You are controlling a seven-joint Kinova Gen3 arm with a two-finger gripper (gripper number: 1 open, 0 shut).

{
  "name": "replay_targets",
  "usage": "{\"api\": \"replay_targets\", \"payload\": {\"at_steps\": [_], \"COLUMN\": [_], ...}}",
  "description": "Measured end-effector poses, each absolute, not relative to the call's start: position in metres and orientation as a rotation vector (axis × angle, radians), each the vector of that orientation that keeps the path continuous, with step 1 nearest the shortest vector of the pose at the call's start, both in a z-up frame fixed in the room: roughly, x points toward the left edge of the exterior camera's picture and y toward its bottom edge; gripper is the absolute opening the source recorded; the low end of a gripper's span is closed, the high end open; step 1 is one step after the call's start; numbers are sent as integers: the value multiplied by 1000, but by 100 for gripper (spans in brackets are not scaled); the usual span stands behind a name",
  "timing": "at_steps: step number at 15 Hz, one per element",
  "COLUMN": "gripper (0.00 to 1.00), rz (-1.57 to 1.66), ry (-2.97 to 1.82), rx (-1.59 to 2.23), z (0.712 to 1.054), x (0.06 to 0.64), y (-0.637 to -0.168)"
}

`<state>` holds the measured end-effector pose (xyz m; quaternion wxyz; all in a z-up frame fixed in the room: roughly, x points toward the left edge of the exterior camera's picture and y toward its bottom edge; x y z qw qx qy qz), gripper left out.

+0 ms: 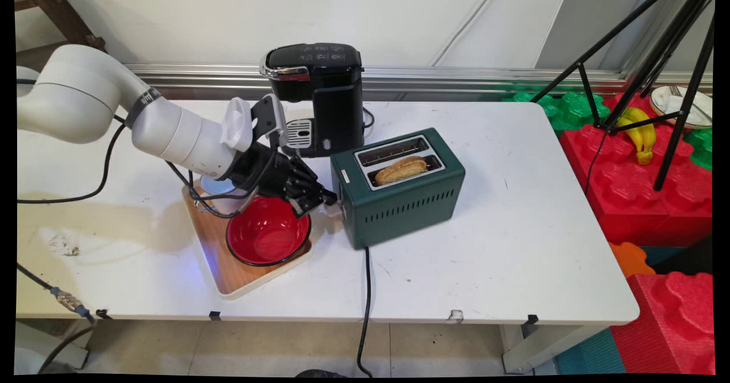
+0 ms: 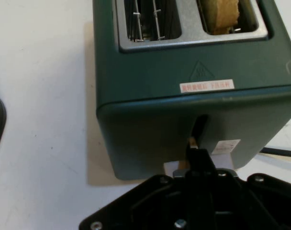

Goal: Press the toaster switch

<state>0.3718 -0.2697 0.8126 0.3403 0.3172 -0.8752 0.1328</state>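
A dark green two-slot toaster (image 1: 399,195) stands mid-table with a slice of browned bread (image 1: 401,170) poking out of its nearer slot. My gripper (image 1: 329,199) is low at the toaster's left end, fingers shut together. In the hand view the toaster's end wall (image 2: 150,124) takes up part of the frame. The gripper (image 2: 195,143) sits at the vertical lever slot, and its tip rests on the pale lever (image 2: 172,167). The bread (image 2: 222,17) shows at the top right, and the other slot is empty.
A red bowl (image 1: 267,232) sits on a wooden tray (image 1: 228,269) just under my wrist. A black coffee machine (image 1: 319,95) stands behind. The toaster's cord (image 1: 366,292) runs off the front edge. A tripod (image 1: 673,58), bananas (image 1: 639,132) and red foam blocks (image 1: 644,200) lie at the right.
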Motion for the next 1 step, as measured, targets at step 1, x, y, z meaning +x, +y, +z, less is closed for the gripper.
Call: {"api": "replay_targets", "payload": {"at_steps": [1], "gripper": [0], "rz": [345], "ry": [-2278], "rx": [824], "z": [812], "x": [372], "y": [-269]}}
